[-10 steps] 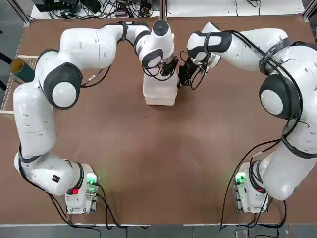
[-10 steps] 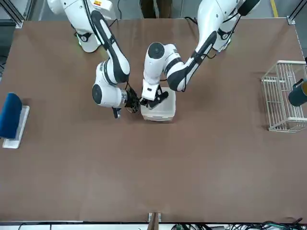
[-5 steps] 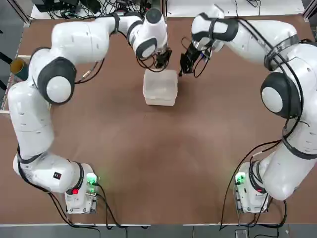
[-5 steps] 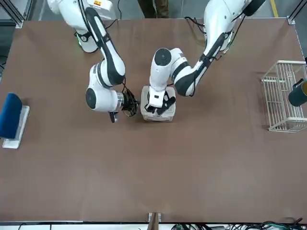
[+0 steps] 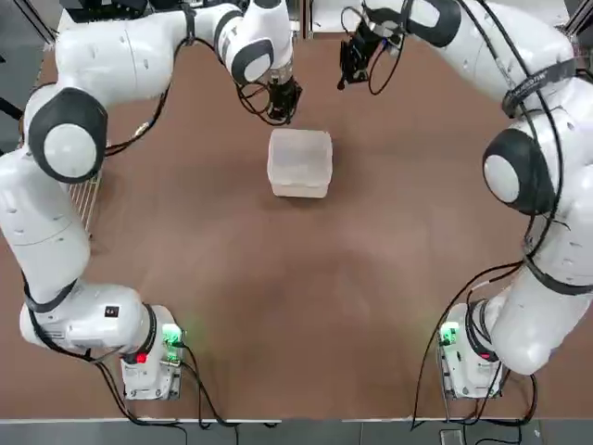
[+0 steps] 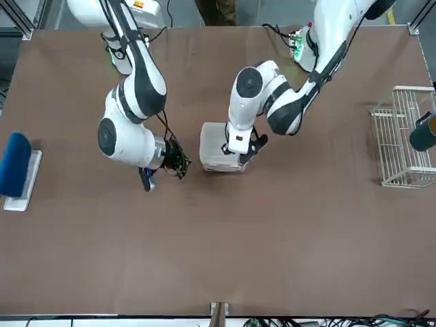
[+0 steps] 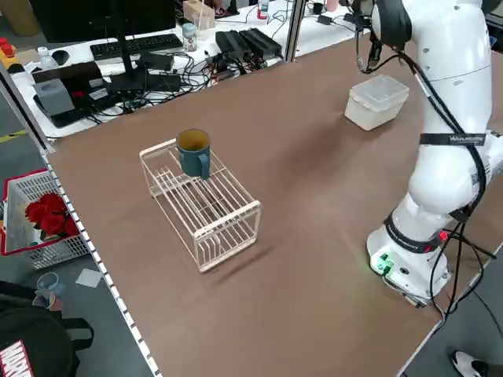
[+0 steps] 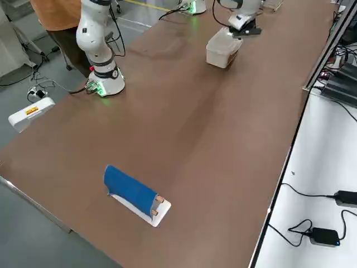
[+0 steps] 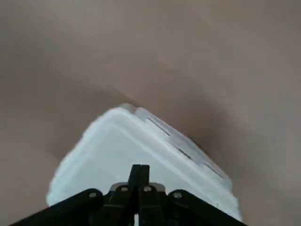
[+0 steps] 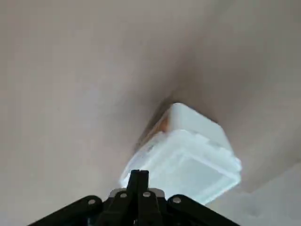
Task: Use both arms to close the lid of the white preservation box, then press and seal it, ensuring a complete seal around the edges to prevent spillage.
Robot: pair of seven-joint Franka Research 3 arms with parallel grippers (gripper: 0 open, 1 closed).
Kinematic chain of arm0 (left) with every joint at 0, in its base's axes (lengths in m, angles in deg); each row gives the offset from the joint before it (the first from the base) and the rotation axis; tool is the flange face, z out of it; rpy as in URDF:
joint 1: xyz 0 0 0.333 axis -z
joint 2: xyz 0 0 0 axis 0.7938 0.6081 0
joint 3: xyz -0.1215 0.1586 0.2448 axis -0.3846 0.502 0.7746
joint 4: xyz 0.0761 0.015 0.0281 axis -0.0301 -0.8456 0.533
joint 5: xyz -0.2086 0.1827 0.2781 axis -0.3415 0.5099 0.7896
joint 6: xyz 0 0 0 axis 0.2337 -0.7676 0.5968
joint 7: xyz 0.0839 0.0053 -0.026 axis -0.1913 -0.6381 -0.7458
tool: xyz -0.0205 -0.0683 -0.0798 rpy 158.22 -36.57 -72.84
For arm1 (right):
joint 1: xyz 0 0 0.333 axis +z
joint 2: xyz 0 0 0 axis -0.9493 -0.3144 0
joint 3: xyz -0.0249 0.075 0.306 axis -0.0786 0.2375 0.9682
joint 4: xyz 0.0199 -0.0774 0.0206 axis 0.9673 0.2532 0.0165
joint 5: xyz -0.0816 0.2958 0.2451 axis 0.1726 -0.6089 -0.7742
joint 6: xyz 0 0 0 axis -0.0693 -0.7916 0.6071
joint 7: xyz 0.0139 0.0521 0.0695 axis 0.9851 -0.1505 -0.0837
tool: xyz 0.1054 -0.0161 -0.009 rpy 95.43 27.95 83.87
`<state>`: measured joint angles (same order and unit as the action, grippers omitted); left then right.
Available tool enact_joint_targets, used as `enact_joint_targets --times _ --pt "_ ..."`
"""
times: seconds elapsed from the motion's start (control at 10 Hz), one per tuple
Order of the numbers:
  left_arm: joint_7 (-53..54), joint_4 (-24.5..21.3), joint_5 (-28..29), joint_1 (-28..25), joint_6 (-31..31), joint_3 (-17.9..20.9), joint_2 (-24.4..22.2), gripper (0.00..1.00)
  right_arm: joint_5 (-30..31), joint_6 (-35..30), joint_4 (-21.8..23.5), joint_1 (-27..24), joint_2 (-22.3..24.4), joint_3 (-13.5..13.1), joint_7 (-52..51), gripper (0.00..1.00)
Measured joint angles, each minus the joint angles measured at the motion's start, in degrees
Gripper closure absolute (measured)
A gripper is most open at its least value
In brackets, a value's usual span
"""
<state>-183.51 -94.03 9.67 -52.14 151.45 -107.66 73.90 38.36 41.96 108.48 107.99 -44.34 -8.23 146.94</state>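
white preservation box [image 5: 299, 162] lid [image 5: 300, 154] down, betw. & below 2 raised hands: left hand [image 5: 283, 105], right hand [image 5: 351, 57], both pinched shut, empty.

Table: a long brown tabletop [image 7: 314, 236] with a plain matte surface.
Rack: a white wire rack [image 7: 206, 204] stands on the table, a blue mug [image 7: 193, 151] sitting on top of it.
Blue item: a blue-topped white tray [image 8: 134, 194] lies near one table end.
Desk: a white bench [image 7: 102, 55] beside the table carries a keyboard [image 7: 135, 45], cables and black boxes.
Floor: grey [image 8: 33, 72], with a white basket of red flowers [image 7: 43, 216] on it.
Person: an orange sleeve [image 8: 53, 11] shows at the edge.
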Motion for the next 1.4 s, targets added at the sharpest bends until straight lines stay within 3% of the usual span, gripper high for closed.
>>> enact_joint_targets --times 0.3,0.4,0.6,0.8,1.4 --pt "0.04 -5.32 0.01 -1.19 2.83 -0.31 -0.73 0.99 -0.09 3.42 -11.94 -0.62 -12.0 0.09 -23.48 0.99" --pt "0.04 -6.49 0.01 -1.57 2.95 -0.51 -1.51 0.99 -0.22 2.87 -14.65 -1.94 -14.89 1.31 -28.87 0.99" --pt "0.04 -8.44 0.02 -2.13 2.97 -0.61 -3.12 0.99 -0.22 1.95 -19.21 -4.28 -19.51 6.62 -33.21 0.99" --pt "0.04 -9.88 0.02 -2.86 3.04 -1.1 -3.51 0.99 -0.17 1.72 -20.54 -2.89 -21.84 8.55 -33.82 0.99" --pt "0.04 -13.11 0.45 -4.0 7.85 -1.78 -4.92 0.99 -0.15 0.41 -20.53 0.46 -23.65 8.66 -33.8 0.99"
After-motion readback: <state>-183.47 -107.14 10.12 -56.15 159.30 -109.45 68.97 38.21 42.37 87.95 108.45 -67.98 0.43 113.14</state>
